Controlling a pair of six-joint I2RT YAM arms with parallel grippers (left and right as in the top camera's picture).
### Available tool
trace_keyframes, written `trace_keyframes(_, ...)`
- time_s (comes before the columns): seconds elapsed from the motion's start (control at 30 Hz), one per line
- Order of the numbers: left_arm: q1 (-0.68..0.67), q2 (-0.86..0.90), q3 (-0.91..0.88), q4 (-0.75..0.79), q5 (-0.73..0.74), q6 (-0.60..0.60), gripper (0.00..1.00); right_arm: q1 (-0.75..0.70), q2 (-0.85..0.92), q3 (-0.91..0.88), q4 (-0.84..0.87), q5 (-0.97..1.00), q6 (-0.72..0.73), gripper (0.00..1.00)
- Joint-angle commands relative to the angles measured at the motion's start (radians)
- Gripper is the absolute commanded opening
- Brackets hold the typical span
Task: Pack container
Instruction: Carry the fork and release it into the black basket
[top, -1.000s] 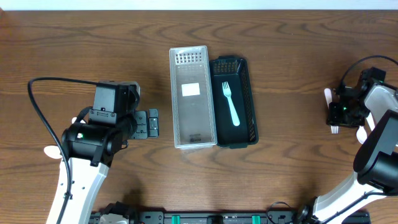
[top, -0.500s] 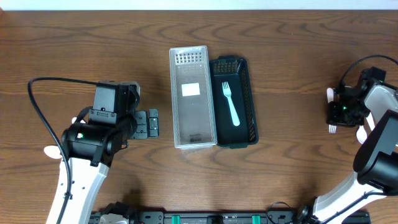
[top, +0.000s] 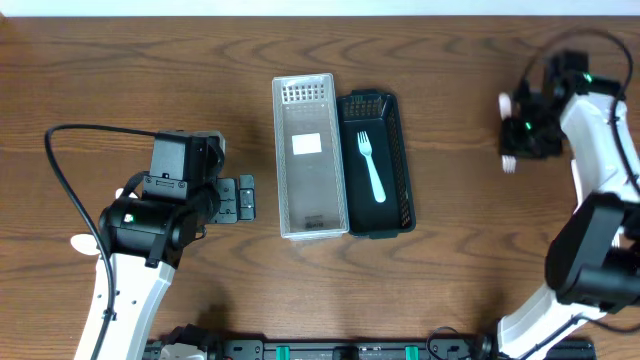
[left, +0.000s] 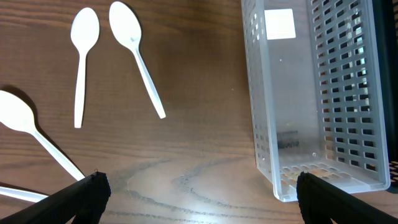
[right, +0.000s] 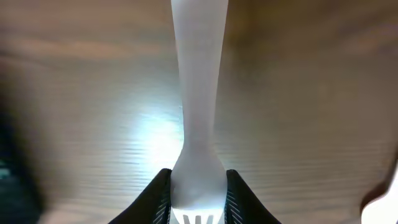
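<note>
Packing begun: one fork stowed, one gripped.
A teal fork is stowed in the black basket at centre; a white fork is clamped by the right gripper at 2 o'clock; the left gripper is spread wide, empty; spoons are unpacked.

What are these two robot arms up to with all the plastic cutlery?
They are packing cutlery into baskets. The right gripper is shut on a white fork, over the table to the right of the black basket, which already has a pale mint fork in it. The left gripper hangs open beside the clear basket, which holds no cutlery, over some white spoons lying on the table.
</note>
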Motion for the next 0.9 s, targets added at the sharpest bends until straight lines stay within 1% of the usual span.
trace_keyframes(0.0,0.004,0.004,0.009,-0.002,-0.015,0.002,0.98,0.121,-0.089,0.074,-0.014,-0.015,0.162,0.01)
trace_keyframes(0.17,0.004,0.004,0.009,-0.002,-0.015,0.002,0.98,0.312,-0.113,0.079,0.002,-0.015,0.313,0.01)
trace_keyframes(0.3,0.004,0.004,0.009,-0.002,-0.015,0.002,0.98,0.45,-0.097,0.063,0.024,-0.014,0.412,0.01)
trace_keyframes(0.4,0.004,0.004,0.009,-0.002,-0.015,0.002,0.98,0.532,-0.068,0.047,0.051,0.03,0.484,0.01)
trace_keyframes(0.53,0.004,0.004,0.009,-0.01,-0.015,0.002,0.98,0.599,-0.011,0.026,0.066,0.049,0.537,0.01)
trace_keyframes(0.73,0.004,0.004,0.009,-0.018,-0.015,0.002,0.98,0.641,0.068,-0.012,0.071,0.045,0.537,0.02)
trace_keyframes(0.83,0.004,0.004,0.009,-0.017,-0.015,0.002,0.98,0.653,0.095,-0.014,0.072,0.045,0.536,0.04)
trace_keyframes(0.87,0.004,0.004,0.009,-0.017,-0.015,0.002,0.98,0.655,0.097,-0.014,0.072,0.046,0.536,0.07)
